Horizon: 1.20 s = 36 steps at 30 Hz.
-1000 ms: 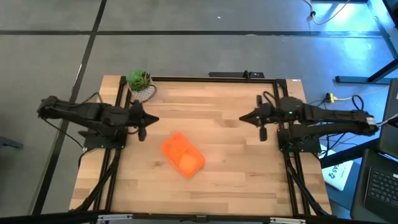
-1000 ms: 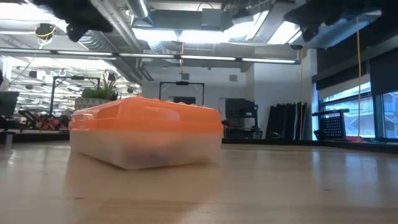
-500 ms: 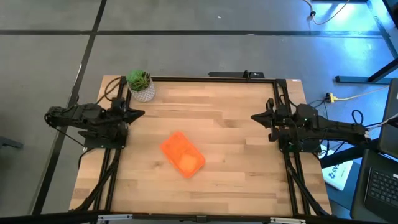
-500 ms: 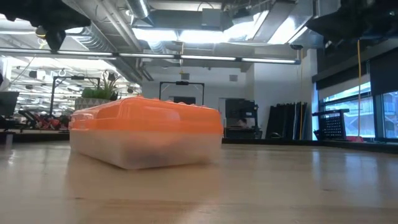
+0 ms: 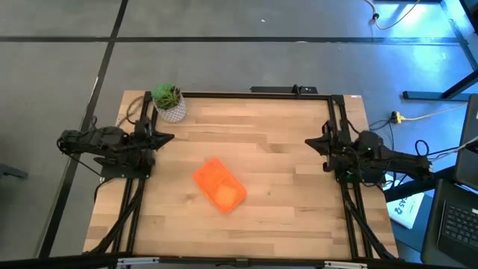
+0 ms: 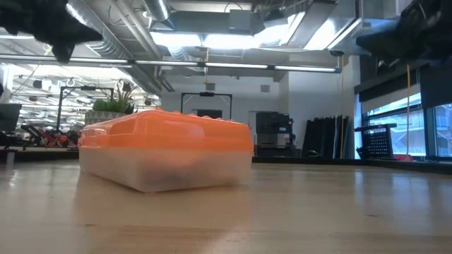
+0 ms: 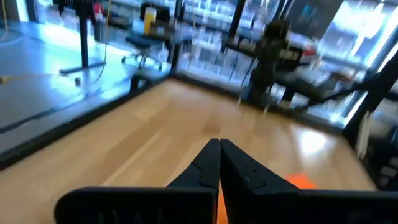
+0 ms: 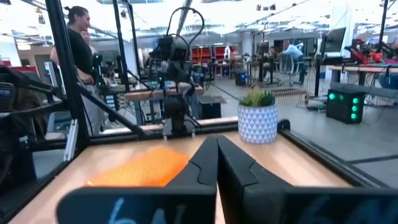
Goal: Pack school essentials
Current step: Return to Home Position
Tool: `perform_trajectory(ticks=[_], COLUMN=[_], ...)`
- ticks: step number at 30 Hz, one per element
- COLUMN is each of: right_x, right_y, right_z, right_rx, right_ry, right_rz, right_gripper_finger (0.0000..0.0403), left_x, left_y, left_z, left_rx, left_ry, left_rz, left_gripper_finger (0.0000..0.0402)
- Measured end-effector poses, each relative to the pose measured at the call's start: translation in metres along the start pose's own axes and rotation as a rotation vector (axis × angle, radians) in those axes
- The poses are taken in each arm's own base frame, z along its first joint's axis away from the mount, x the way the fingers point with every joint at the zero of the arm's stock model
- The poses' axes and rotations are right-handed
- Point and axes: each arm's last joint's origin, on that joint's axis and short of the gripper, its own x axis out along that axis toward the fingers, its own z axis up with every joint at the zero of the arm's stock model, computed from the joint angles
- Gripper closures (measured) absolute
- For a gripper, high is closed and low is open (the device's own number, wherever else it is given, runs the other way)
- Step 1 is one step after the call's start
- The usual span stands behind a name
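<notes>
**Orange-lidded case mid-table, both grippers empty**

L gripper (image 5: 169, 137): fingers (image 7: 209, 163) pressed together, tips touching, nothing between them. It hangs at the table (image 5: 284, 213) edge, well apart from the orange-lidded case (image 5: 219, 185), on the case's left. The arm is folded back behind it.

R gripper (image 5: 308, 142): also closed tip to tip, fingers (image 8: 231, 165) holding nothing. It sits well apart from the case on the case's right, above the opposite table edge.

Case lies flat on the wood, lid up, turned at an angle to the table edges. Its lower wall is cloudy, so the contents can't be made out.

Potted plant (image 5: 169, 101) stands beyond the case, twd the far-left corner. A person (image 8: 79, 43) stands in the room past the case.
</notes>
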Motion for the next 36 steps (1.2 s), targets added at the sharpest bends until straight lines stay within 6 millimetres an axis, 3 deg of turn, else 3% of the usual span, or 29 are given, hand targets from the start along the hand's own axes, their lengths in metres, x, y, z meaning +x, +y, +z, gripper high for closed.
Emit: perform_trajectory(ticks=[8,21,36], right_x=[0.004,0.004,0.004], right_y=[-0.004,-0.004,-0.004], right_z=[-0.033,-0.037,-0.037], right_rx=[0.005,-0.048,-0.047], right_ry=[0.067,0.105,0.107], right_rz=[-0.017,-0.014,-0.014], right_gripper_finger=[0.0402,0.0398,0.0396], left_x=[0.011,0.033,0.033], left_y=[0.002,0.006,0.006], left_z=[-0.021,-0.071,-0.07], left_rx=[0.045,0.079,0.094], left_ry=[0.05,0.113,0.1], left_rz=[0.047,0.072,0.088], left_gripper_finger=[0.0401,0.0402,0.0398])
